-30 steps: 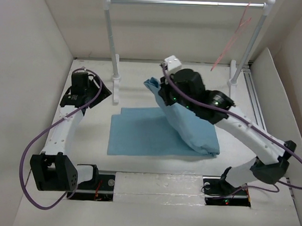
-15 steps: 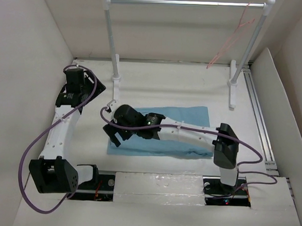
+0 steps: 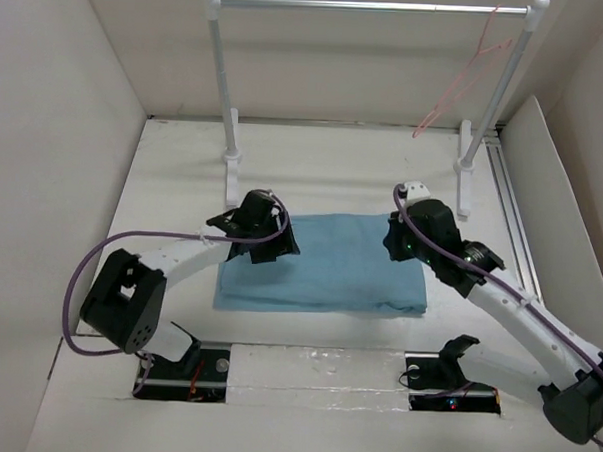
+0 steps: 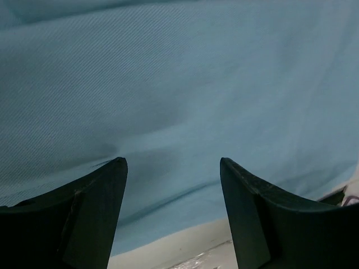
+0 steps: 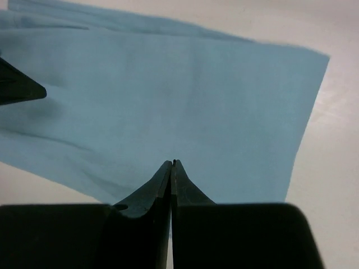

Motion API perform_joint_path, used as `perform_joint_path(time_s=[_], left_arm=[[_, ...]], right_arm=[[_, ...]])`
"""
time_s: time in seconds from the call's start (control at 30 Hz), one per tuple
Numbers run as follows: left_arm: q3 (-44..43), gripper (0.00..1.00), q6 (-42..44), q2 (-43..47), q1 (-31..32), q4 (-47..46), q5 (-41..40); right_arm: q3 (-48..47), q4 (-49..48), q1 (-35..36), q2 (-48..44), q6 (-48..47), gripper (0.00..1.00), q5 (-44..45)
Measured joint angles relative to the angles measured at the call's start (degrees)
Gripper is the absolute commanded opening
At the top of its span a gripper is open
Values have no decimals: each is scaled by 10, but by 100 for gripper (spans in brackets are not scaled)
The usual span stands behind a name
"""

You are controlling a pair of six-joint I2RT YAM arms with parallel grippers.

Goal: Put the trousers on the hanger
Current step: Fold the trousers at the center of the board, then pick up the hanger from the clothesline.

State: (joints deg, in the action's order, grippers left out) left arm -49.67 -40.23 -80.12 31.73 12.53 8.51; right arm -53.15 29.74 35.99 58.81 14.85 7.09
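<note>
The light blue trousers (image 3: 324, 272) lie folded flat in the middle of the table. My left gripper (image 3: 262, 242) hovers over their left end, open, with nothing between its fingers. In the left wrist view the cloth (image 4: 179, 84) fills the frame past the gripper (image 4: 174, 163). My right gripper (image 3: 402, 246) is over the right end, shut and empty. The right wrist view shows its jaws (image 5: 172, 163) pressed together above the trousers (image 5: 168, 95). The thin pink hanger (image 3: 466, 78) hangs from the rail's right end, far behind both grippers.
A silver rail (image 3: 371, 6) on two white-knobbed posts (image 3: 223, 82) spans the back of the table. White walls close in the left, back and right sides. A metal track (image 3: 512, 215) runs along the right edge.
The right gripper held the trousers lifted a second ago; they now lie flat and it has swung to their right end, shut. The left arm has come in over the left end.
</note>
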Motion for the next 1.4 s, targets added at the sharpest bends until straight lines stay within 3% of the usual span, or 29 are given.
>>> perform_joint_path(time_s=[0.1,0.17,0.3,0.4,0.5,0.6,0.63,0.77,0.97,1.17,1.4], left_arm=[[53,63,-17,-27,-13,-23,18],[85,63,-30,-29,-45,-42,38],[127,63,-40,-9,-142,-88,107],[149,63,-36,17,-222,-89,127],[146,57,-15,42,-254,-60,103],[115,22,1,53,-250,-16,88],[96,0,5,57,-243,-3,83],[-2,0,21,85,-197,18,56],[-132,0,55,102,-118,27,-36],[-151,0,86,120,-70,59,-146],[-94,0,102,183,-86,52,-150]], right_arm=[[63,26,-50,-44,2,10,-11],[106,55,-102,-79,4,21,-18],[160,68,-190,-111,-6,32,-72],[158,61,-202,-96,-24,40,-121],[81,67,-198,-44,-53,50,-151],[-61,59,-207,18,-85,63,-177],[-119,52,-217,40,-95,68,-190],[-297,-26,-283,100,-112,69,-244],[-467,-94,-408,220,-91,77,-324],[-511,-109,-443,340,-57,78,-378],[-492,-186,-445,409,1,70,-453]])
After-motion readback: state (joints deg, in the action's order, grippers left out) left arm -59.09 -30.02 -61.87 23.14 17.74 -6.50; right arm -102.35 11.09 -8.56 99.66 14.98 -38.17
